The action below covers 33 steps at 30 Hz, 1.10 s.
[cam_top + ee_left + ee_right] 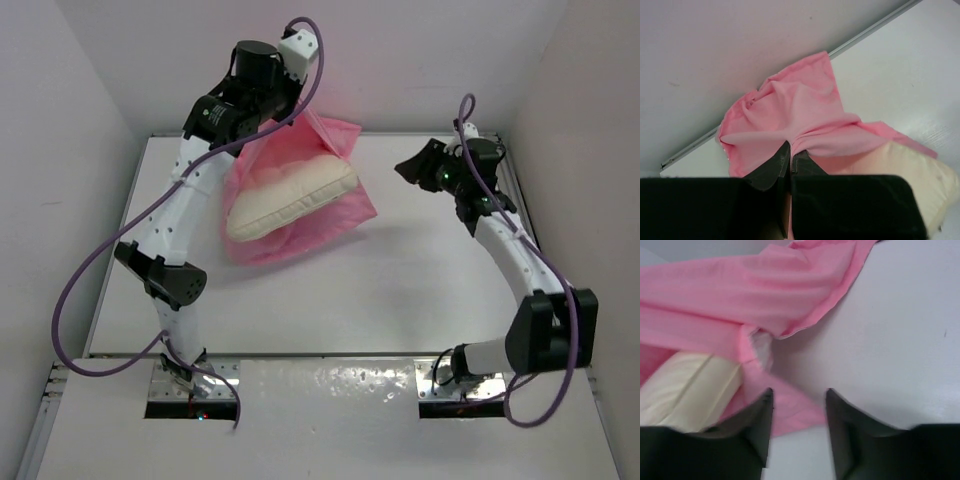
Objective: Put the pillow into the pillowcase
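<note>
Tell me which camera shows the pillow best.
Top external. It shows the pillow along its whole exposed cream side, partly inside the pillowcase. The left wrist view catches only a cream corner at lower right. The right wrist view catches only one blurred cream end at lower left, under pink fabric.

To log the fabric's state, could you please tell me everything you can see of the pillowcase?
The pillowcase is shiny pink cloth, creased and bunched. The left fingers, shut, pinch a fold at its top and hold that end lifted; its lower part hangs above the table. The cream pillow sits partly inside, one long side showing. The right fingers stand open beside it.
</note>
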Available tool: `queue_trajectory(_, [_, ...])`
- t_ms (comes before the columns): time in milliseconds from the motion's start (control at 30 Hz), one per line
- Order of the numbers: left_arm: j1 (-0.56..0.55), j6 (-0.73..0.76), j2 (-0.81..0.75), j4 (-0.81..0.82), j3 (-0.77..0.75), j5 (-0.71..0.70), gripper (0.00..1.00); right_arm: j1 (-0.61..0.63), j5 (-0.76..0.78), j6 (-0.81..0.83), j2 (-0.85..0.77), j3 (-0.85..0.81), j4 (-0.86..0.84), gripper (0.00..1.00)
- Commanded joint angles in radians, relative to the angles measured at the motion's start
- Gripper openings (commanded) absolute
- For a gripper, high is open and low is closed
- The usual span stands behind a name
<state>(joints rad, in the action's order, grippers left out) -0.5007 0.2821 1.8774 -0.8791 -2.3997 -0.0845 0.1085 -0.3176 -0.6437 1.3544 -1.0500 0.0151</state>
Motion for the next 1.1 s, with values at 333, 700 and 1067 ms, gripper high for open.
queue_trajectory(333, [-0.010, 0.034, -0.100, 0.146, -0.050, -0.064, 0.00, 0.148, -0.305, 0.239, 0.173, 0.163, -0.291, 0.99])
queue_trajectory(700, [-0.010, 0.049, -0.106, 0.126, -0.024, -0.055, 0.00, 0.137, -0.342, 0.280, 0.196, 0.127, -0.267, 0.90])
queue_trajectory(1067, [-0.015, 0.055, -0.106, 0.123, -0.021, -0.054, 0.00, 0.086, -0.291, 0.369, 0.035, 0.119, -0.135, 0.58])
